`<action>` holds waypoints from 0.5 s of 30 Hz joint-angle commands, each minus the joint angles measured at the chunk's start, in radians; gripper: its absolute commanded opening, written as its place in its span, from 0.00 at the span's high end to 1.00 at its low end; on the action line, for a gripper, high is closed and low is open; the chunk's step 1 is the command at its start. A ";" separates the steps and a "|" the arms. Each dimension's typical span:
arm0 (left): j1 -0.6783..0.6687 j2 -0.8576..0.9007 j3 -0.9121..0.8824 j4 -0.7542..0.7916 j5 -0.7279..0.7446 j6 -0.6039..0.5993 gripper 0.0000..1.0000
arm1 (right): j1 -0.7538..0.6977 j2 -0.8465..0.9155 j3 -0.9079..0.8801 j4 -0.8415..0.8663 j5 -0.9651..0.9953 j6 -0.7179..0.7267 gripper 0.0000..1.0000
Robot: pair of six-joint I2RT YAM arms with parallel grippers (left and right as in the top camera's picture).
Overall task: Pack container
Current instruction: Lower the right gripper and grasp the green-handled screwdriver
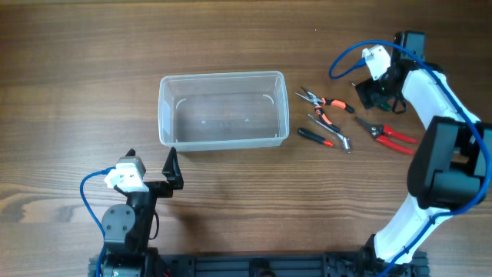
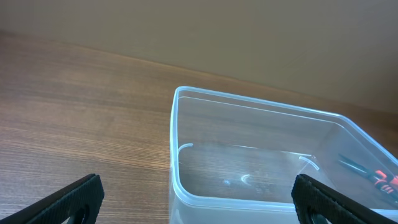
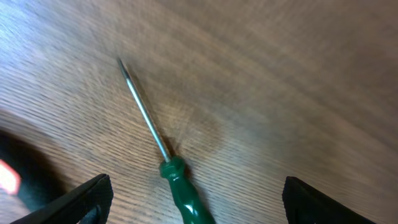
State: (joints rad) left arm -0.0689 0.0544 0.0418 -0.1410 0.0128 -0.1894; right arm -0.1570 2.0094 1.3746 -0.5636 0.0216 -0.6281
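Observation:
The clear plastic container (image 1: 223, 75) stands empty at the table's middle; its near corner fills the left wrist view (image 2: 175, 155). My left gripper (image 1: 173, 168) is open and empty just in front of the container, with a finger on each side of that corner (image 2: 199, 202). My right gripper (image 1: 377, 95) is open at the far right. It hovers over a green-handled screwdriver (image 3: 185, 190) that lies on the wood between its fingers (image 3: 199, 205), untouched. In the overhead view the gripper hides the screwdriver.
Right of the container lie orange-and-black pliers (image 1: 324, 101), a metal tool, a black-handled screwdriver (image 1: 314, 136) and red-handled pliers (image 1: 390, 135). Some of these tools show through the container wall (image 2: 373, 176).

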 commanded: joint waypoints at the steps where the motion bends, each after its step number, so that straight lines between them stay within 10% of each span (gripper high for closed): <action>1: 0.006 -0.002 -0.004 -0.001 -0.003 -0.009 0.00 | -0.028 0.024 0.004 -0.003 -0.023 -0.013 0.14; 15: 0.006 -0.002 -0.004 -0.001 -0.003 -0.009 0.00 | -0.054 0.050 -0.023 -0.033 -0.098 0.041 0.25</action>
State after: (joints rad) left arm -0.0689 0.0544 0.0418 -0.1410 0.0128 -0.1894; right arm -0.2123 2.0300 1.3746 -0.5903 -0.0433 -0.6144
